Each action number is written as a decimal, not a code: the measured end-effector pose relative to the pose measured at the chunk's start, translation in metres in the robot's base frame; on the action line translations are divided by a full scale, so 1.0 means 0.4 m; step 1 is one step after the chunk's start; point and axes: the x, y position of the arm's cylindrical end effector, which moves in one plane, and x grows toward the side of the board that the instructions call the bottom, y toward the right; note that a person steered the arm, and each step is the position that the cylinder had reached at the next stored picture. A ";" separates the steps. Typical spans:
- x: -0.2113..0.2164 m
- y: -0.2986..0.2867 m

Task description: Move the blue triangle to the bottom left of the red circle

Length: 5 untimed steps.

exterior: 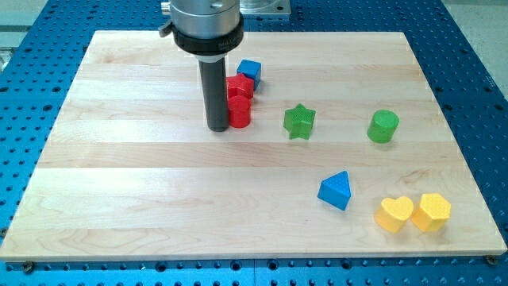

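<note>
The blue triangle [336,191] lies on the wooden board [143,199] toward the view's lower right. The red circle [240,112], a short red cylinder, stands near the view's top centre. My tip [217,127] is at the lower end of the dark rod, right against the red circle's left side. The blue triangle is well off to the lower right of both the tip and the red circle.
A second red block [239,86] sits just above the red circle, with a blue cube [249,71] above that. A green star [299,121] and a green cylinder [383,126] lie to the right. A yellow heart [394,214] and a yellow hexagon [432,211] sit at the lower right.
</note>
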 end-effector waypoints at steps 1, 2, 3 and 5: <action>0.087 -0.042; 0.150 0.060; 0.101 0.161; -0.022 0.432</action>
